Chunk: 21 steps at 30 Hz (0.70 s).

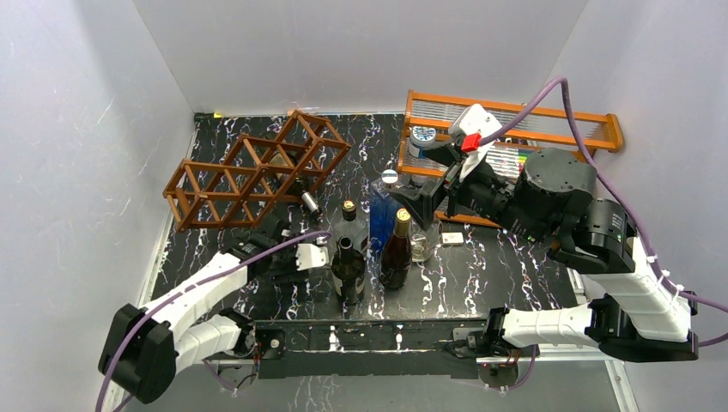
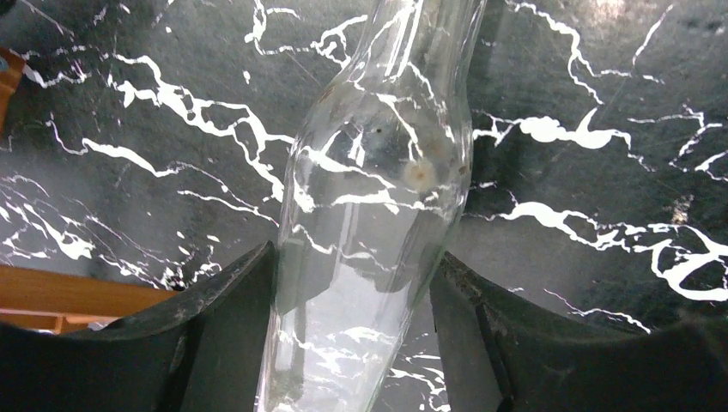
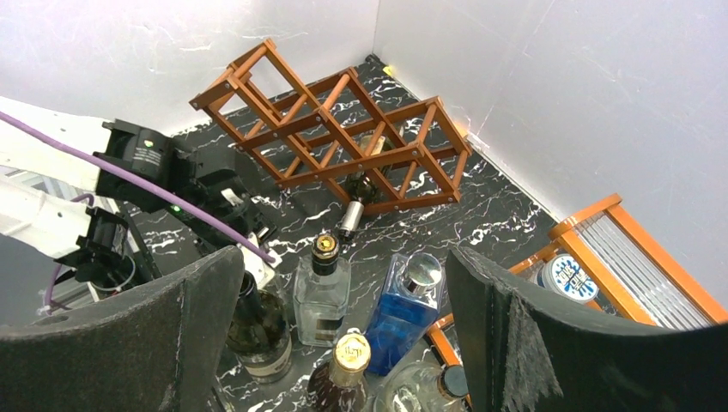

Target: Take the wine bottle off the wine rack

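Shut in on three sides by plain white walls [image 1: 360, 51]. Works over a black tabletop [image 2: 129, 112] veined in white. Has the rack [image 1: 257, 167] set askew just beyond the left jaws [image 2: 354, 266]: whole lattice in the top and right wrist views, only a sliver of wood low at the left in the left wrist view. Clamps the left jaws on the bottle [image 2: 369, 206], one pressed to each flank of the clear glass below the shoulder. Lays its long axis through the gap between those jaws, close over the tabletop, neck tapering away from them. Shows, from the top and the right wrist, another, dark bottle, the base end tucked in a low cell of the rack and the neck with its silver cap [image 3: 350, 220] pointing out toward the standing bottles [image 1: 348, 262]. Hides that cap from the left wrist view. Holds the right jaws [image 3: 342, 254] wide apart on nothing, high above the standing bottles.
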### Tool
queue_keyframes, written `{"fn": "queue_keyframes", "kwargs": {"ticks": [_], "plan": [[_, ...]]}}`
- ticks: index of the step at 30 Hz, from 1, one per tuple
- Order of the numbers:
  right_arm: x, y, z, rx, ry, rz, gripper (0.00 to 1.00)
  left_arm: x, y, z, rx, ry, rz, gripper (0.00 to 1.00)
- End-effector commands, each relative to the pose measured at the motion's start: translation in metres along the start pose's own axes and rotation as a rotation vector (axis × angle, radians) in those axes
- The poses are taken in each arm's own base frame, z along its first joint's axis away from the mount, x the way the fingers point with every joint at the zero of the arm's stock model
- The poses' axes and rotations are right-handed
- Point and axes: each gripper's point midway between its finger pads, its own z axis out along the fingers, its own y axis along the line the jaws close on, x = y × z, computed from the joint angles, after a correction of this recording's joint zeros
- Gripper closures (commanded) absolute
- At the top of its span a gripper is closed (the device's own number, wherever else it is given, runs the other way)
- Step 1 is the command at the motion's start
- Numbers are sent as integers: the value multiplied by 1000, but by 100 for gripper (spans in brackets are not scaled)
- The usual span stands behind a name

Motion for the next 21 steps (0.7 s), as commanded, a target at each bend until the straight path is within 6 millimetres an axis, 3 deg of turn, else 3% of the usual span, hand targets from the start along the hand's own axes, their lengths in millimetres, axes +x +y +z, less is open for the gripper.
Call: {"fn": "queue_keyframes", "kwargs": {"ticks": [1, 7, 11, 21], "plan": [[-17, -4, -4, 17, -76, 31, 2, 16, -16, -8, 6, 17, -33, 69], [-16, 0, 1, 11, -84, 64, 2, 13, -6, -34, -115, -33, -96, 86], [-16, 1, 14, 28, -68, 98, 2, -3, 16, -59, -242, -115, -160, 96], [-22, 18, 68, 34, -40, 191, 2, -59, 90, -159, -552, -378, -365, 100]]}}
